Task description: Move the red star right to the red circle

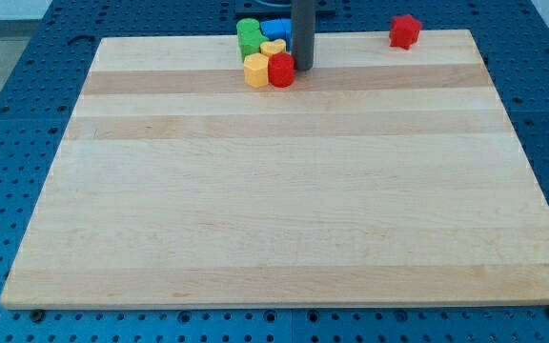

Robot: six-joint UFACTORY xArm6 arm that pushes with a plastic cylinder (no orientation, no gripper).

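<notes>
Wood board [284,191]: my tip [303,68] touches red circle [281,70] at its 3 o'clock; red star [404,30] well apart at 2 o'clock; no fingers, plain rod.

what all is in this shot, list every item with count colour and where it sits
wooden board: 1, light wood, fills most of the view
pegboard surface: 1, blue, around the board
red star: 1, red, top edge, view's right
red circle: 1, red, top centre cluster
yellow block: 1, yellow, touching the red circle's left
yellow heart: 1, yellow, mid-cluster
green blocks: 2, green, cluster's left
blue blocks: 2, blue, cluster's top
my tip: 1, dark, just right of the red circle
</notes>
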